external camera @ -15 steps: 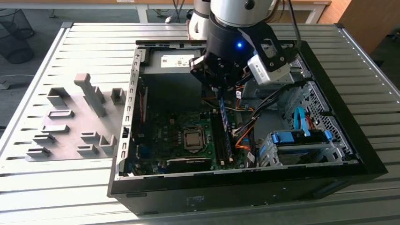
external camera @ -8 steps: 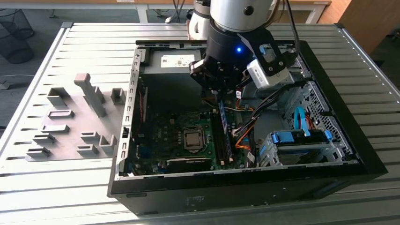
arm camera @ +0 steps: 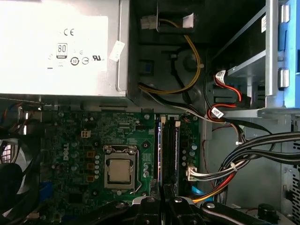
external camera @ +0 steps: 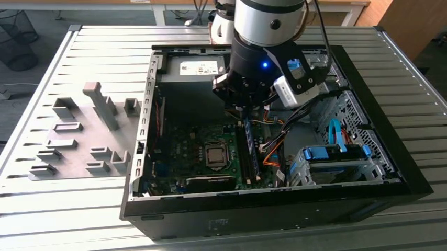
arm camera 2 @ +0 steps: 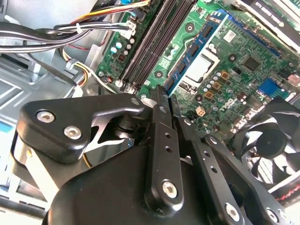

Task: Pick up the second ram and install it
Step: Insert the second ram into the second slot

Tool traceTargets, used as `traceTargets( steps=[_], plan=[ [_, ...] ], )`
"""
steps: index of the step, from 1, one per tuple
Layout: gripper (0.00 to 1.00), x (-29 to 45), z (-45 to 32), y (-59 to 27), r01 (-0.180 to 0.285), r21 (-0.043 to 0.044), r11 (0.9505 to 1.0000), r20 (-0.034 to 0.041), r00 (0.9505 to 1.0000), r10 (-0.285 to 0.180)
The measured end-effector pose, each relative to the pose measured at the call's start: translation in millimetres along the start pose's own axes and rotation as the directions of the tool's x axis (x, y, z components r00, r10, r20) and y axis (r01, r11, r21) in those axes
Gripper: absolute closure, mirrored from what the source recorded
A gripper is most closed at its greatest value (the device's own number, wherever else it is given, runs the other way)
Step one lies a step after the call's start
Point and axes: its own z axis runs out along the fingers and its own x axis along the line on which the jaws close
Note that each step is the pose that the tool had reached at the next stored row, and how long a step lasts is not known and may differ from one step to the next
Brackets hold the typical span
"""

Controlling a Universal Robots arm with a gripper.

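Note:
The second ram point(external camera: 252, 154) is a thin blue stick held by its end in my gripper, above the motherboard, inside the open computer case. Both wrist views show it running away from the fingertips: second ram point(arm camera 2: 199, 44), second ram point(arm camera: 159, 150). My gripper point(external camera: 243, 111) hangs inside the case over the ram's end nearest the power supply. Its black fingers are drawn together, seen in both wrist views as gripper point(arm camera 2: 168, 99) and gripper point(arm camera: 164, 199). The fingertips hold the ram's end.
A grey fixture plate point(external camera: 77, 141) with upright blocks lies at the exterior view's left of the case. The power supply point(external camera: 199, 68) sits at the back, and a drive cage point(external camera: 335, 154) with blue parts at the exterior view's right. Cable bundles point(arm camera: 234, 164) run beside the slots. A fan point(arm camera 2: 272, 136) borders the board.

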Motion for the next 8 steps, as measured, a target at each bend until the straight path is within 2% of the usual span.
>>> traceTargets(
  steps=[8],
  plan=[
    [0.86,-0.1,14.5,-0.5,-0.012,-0.0001,0.9999,0.0004,0.9999,0.012]
  ],
)
